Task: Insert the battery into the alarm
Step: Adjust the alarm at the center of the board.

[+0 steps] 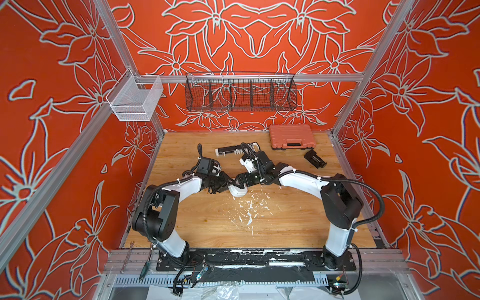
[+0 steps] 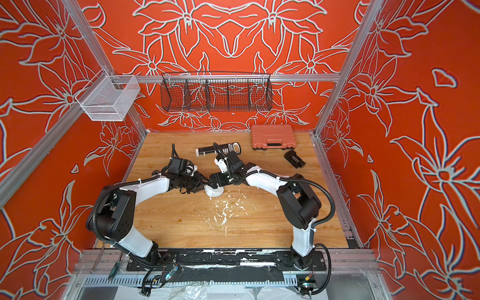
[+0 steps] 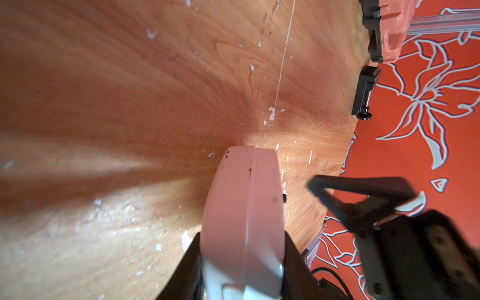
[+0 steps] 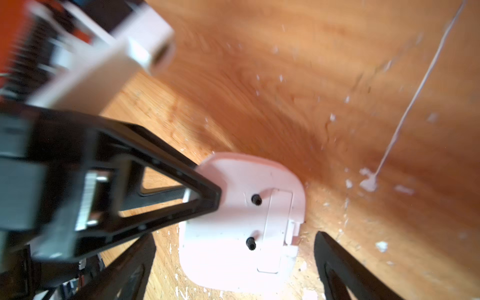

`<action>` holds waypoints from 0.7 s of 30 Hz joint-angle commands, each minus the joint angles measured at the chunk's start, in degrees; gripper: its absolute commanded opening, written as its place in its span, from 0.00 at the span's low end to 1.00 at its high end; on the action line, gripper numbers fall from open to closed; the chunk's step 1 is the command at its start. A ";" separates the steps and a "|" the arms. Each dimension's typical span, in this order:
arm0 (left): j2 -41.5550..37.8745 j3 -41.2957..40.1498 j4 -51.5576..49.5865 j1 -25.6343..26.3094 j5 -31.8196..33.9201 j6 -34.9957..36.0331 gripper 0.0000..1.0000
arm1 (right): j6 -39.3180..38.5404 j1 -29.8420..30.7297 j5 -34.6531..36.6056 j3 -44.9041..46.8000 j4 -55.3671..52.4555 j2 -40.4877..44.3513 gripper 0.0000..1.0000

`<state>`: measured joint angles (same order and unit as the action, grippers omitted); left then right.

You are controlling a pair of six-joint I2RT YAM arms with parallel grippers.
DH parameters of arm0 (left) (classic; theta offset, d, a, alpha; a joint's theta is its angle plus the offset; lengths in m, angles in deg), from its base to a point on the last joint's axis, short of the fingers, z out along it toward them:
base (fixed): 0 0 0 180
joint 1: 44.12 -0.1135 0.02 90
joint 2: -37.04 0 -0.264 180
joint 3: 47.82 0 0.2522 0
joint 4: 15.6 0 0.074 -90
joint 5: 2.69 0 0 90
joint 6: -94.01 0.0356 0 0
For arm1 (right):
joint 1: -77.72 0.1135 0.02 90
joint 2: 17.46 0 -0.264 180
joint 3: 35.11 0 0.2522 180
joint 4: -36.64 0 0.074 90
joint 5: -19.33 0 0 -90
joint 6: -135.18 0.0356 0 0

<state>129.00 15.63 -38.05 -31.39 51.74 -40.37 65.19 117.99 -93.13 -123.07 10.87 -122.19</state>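
Wooden table [image 1: 207, 220] fills the floor of the cell. Up on the rear rail hangs the black wire basket [image 1: 240, 94], split into compartments, with wallpaper showing through every one. At the rail's left end is the white mesh basket [image 1: 135, 100], and I can see its inside is empty. Rear right, the orange tool case [image 1: 292, 136] lies closed. Left of it is the long black-and-white tool [image 1: 228, 150]. Mid-table, where the arms meet, is the alarm [image 1: 238, 191], seen in both top views. The left gripper [image 3: 241, 233] is clamped on it, a finger against each face. The right gripper [image 4: 232, 237] stands spread wide over its white back, clear of both sides.
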 commanded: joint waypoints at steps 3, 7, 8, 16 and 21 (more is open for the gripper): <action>-2.97 2.24 -6.87 0.71 3.31 -2.51 0.27 | -11.07 0.81 4.85 6.88 5.42 7.67 0.98; -4.68 2.62 -9.08 1.15 5.86 -5.77 0.27 | -22.82 4.69 8.34 13.39 6.54 13.67 0.98; -5.04 2.80 -9.45 1.30 6.36 -6.70 0.27 | -24.97 6.09 10.00 15.08 6.70 14.77 0.97; -7.36 2.98 -11.78 2.56 9.60 -12.75 0.28 | -35.85 17.81 26.35 23.04 14.67 15.40 0.93; -7.34 3.83 -13.77 3.16 10.22 -13.36 0.28 | -35.53 18.27 33.22 23.35 19.86 13.00 0.91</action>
<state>123.04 17.49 -49.96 -28.76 61.27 -51.80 32.79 136.65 -67.53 -99.66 25.41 -107.85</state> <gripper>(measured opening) 0.376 0.917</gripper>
